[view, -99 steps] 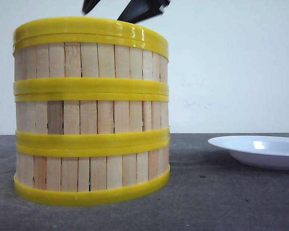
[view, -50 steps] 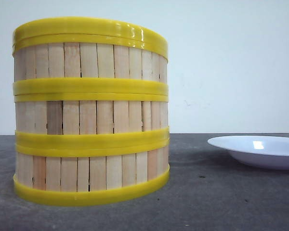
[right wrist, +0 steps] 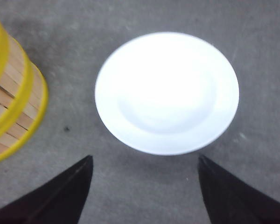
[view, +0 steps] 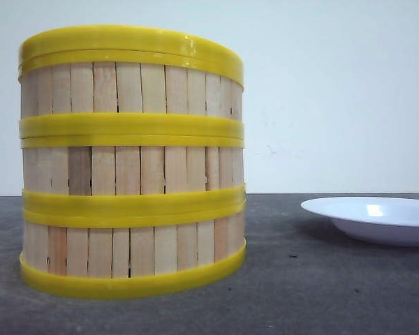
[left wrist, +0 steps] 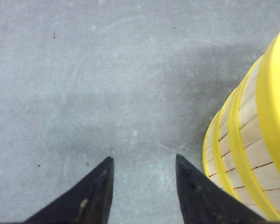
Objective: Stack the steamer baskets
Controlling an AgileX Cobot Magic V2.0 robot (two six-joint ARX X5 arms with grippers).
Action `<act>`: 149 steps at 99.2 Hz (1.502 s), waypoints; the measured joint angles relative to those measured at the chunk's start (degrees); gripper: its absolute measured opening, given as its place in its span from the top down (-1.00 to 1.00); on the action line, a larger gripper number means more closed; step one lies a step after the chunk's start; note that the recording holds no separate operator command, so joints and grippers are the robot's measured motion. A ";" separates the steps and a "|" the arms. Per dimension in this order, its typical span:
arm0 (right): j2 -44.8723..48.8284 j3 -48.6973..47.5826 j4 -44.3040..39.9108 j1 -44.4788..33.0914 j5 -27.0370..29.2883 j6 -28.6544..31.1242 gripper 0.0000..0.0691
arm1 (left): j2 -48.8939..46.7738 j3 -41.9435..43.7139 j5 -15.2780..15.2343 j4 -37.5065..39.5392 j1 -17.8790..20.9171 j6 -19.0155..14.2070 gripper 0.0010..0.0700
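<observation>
Three baskets stacked, both claws free

The steamer baskets [view: 131, 160] stand as one straight tower on the desk [view: 314, 293], beside the white plate [view: 377, 218], which lies bare. My left claw [left wrist: 142, 163] gapes empty next to the tower; my right claw [right wrist: 144, 163] gapes wide over the plate, holding nothing. I judge the baskets light, stiff, slick-rimmed; I'd grip a wall under its rim. Their insides are hidden.

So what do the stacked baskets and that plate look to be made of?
Steamer baskets: walls of pale, matt upright slats with visible grain, likely wood; the thick yellow rims are smooth and slightly glossy, likely plastic. Plate: plain white, smooth, with a bright highlight in the front view; ceramic or melamine, cannot tell which.
</observation>
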 joint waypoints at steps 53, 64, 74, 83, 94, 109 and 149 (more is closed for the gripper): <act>0.31 -0.20 -1.25 -0.17 -0.02 1.18 0.93 | 0.00 0.00 0.00 -0.31 0.00 -1.49 0.98; 0.28 -0.20 -1.86 -0.17 -0.02 1.20 0.96 | 0.00 0.00 0.00 -0.24 0.00 -1.51 0.98; 0.31 -0.20 -1.86 -0.17 -0.02 1.20 0.96 | 0.00 0.00 0.00 -0.24 0.00 -1.51 0.98; 0.28 -0.20 -1.86 -0.17 -0.02 1.20 0.96 | 0.00 0.00 0.00 -0.26 0.00 -1.51 0.98; 0.28 -0.20 -1.86 -0.17 -0.02 1.20 0.96 | 0.00 0.00 0.00 -0.26 0.00 -1.51 0.98; 0.28 -0.20 -1.86 -0.17 -0.02 1.20 0.96 | -0.07 0.00 -0.79 -0.26 0.35 -1.07 0.98; 0.28 -0.20 -1.86 -0.17 -0.02 1.20 0.96 | -28.68 -29.86 1.05 17.33 5.68 -0.63 0.98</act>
